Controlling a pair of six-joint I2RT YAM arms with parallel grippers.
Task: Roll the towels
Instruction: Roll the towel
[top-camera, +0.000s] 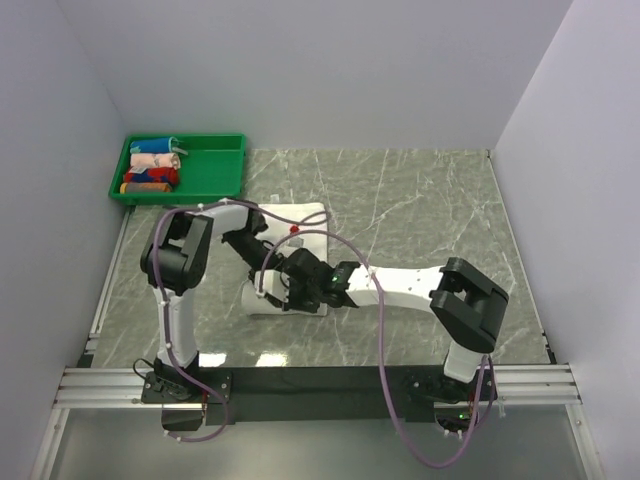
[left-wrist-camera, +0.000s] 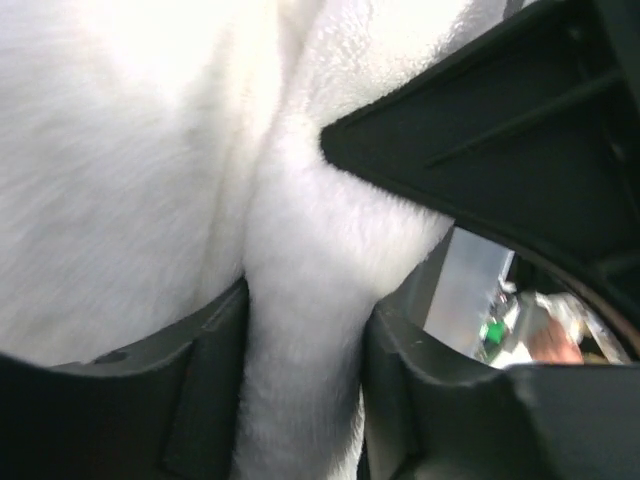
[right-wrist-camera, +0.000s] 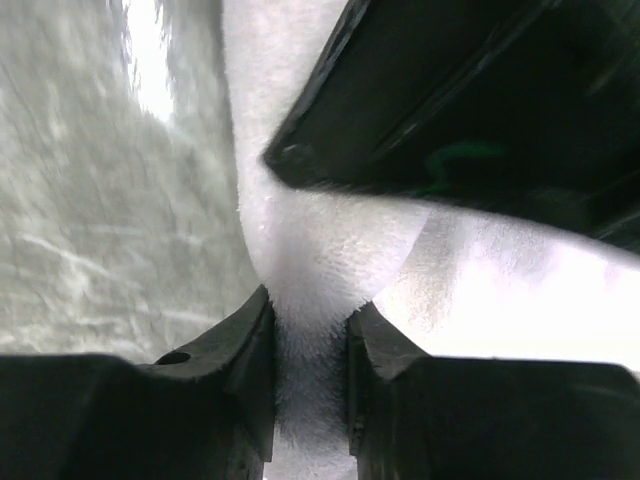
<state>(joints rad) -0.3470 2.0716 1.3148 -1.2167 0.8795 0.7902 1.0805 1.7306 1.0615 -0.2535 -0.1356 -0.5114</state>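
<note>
The white towel (top-camera: 300, 215) is lying near the middle of the table (top-camera: 430, 200), and a thick roll is showing along its near edge, so I am judging that the rolling is well under way and only part of it is left. The left gripper (left-wrist-camera: 305, 340) and the right gripper (right-wrist-camera: 310, 330) are meeting at its near edge, the right pinching a fold of cloth and the left opening to let go.

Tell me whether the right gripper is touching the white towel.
Touching. The right wrist view shows the right gripper pinching a fold of the white towel, the cloth pressed against both fingers with no gap.
</note>
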